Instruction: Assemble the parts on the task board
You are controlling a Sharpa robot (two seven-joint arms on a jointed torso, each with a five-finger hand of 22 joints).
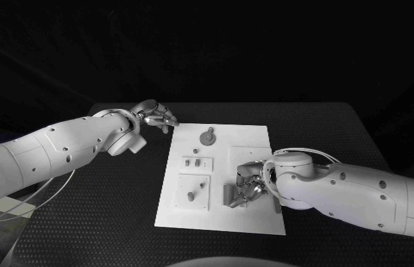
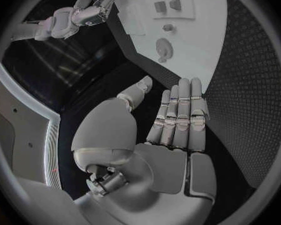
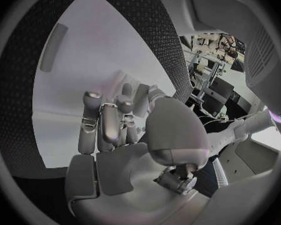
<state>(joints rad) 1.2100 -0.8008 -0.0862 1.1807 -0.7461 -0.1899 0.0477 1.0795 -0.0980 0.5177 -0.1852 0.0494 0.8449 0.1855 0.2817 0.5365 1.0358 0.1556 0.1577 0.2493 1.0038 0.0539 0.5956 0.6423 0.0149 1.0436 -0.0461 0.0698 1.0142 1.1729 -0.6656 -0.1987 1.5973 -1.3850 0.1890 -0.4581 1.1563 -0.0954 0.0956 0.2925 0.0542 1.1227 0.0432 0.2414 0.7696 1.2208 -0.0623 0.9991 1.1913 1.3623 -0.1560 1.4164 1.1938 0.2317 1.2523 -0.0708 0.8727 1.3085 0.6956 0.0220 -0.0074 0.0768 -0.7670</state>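
The white task board [image 1: 250, 144] lies in the middle of the black table. On it are a round grey part [image 1: 208, 137], small grey parts [image 1: 192, 162] and a peg part [image 1: 203, 185] on a raised square. My left hand [image 1: 156, 115] hovers by the board's far left corner, fingers [image 2: 181, 110] straight and holding nothing. The round part [image 2: 163, 48] lies on the board [image 2: 203, 60] beyond the fingertips. My right hand [image 1: 251, 188] is low over the board's near right area, fingers [image 3: 109, 122] curled down beside an upright grey block [image 1: 233, 195]. It does not grip the block.
Black table [image 1: 121, 207] surrounds the board on all sides. A narrow grey slot piece [image 3: 53, 47] lies on the board [image 3: 103, 50] ahead of my right hand. My right arm [image 2: 65, 22] reaches over the board's edge in the left wrist view.
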